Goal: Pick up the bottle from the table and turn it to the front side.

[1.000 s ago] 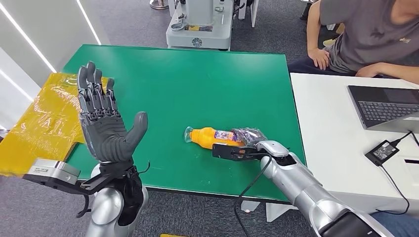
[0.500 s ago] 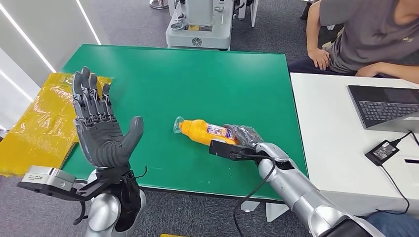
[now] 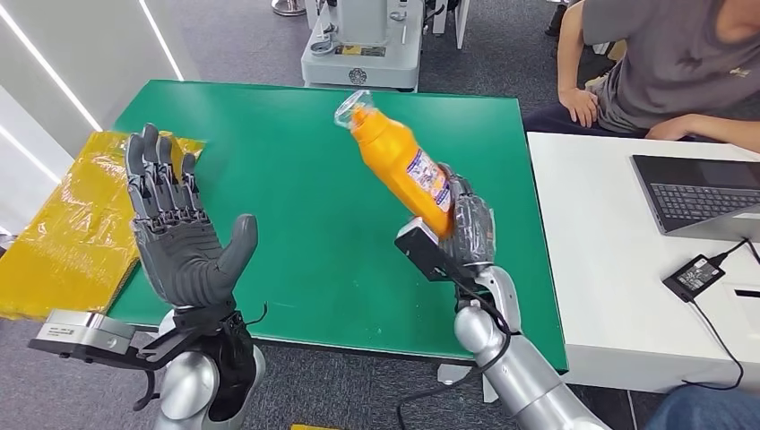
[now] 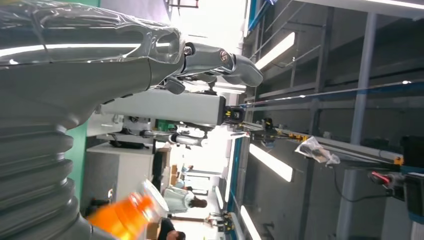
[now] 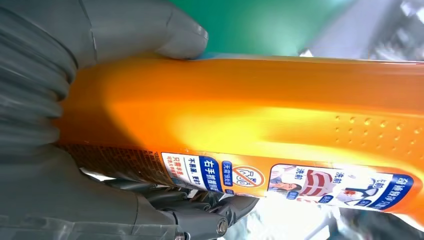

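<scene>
At about eight o'clock in the head view the left robot hand [image 3: 184,246] stands raised, palm up and fingers spread wide, holding nothing, over the near left corner of the green counter [image 3: 296,161]. Toward four o'clock the right robot hand [image 3: 466,228] grips the bottle [image 3: 399,157] by its lower end, lifted clear of the counter, its neck leaning toward eleven o'clock. The hold sits low on a long, smooth body, so I judge that turning it could let it slip or swing out and drop onto the counter. A turn toward the left could also knock it against the raised left palm. The bottle is bright orange plastic with a clear cap and a printed label strip along one side.
</scene>
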Controlling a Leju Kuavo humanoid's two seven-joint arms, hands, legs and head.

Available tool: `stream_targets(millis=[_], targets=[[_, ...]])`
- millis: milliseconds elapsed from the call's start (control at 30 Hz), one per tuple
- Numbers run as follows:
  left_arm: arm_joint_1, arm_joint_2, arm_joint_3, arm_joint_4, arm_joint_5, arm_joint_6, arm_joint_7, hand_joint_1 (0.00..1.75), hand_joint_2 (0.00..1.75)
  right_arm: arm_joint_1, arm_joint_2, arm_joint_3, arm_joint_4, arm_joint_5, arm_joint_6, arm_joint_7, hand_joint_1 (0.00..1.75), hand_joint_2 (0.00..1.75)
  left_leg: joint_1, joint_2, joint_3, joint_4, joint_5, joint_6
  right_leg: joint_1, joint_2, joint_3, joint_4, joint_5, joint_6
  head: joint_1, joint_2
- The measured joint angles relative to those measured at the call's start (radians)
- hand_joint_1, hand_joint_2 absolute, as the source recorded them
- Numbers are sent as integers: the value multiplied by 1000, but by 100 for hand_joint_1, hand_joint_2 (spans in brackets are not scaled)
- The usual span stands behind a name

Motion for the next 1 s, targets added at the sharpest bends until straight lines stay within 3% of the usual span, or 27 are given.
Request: stream_targets(millis=[167,400,500,733,1000], targets=[[-18,-4,0,18,11,-16,-6,0,175,101,12,-66,-147,20,-123,-65,175,175,0,0,0,0,0,0,0,0,0,0,0,0,0,0],[-32,-8,-1,56,18,-35,-22,0,175,214,49,-185,-301,66,-132,-281,175,175,0,0,0,0,0,0,0,0,-1,0,0,0,0,0],[-45,-10,-8,75,14,-50,-20,0,175,236,64,-213,-338,115,-132,-337,175,175,0,1,0,0,0,0,0,1,-1,0,0,0,0,0],[-72,-10,-35,114,-12,-103,4,0,175,245,70,-207,-358,132,-132,-333,175,175,0,1,0,0,0,0,0,1,0,0,0,0,0,0],[-90,-10,-52,143,-24,-139,15,0,175,247,43,-127,-355,109,-70,-260,175,175,0,1,0,0,0,0,0,1,-1,0,0,0,0,0]])
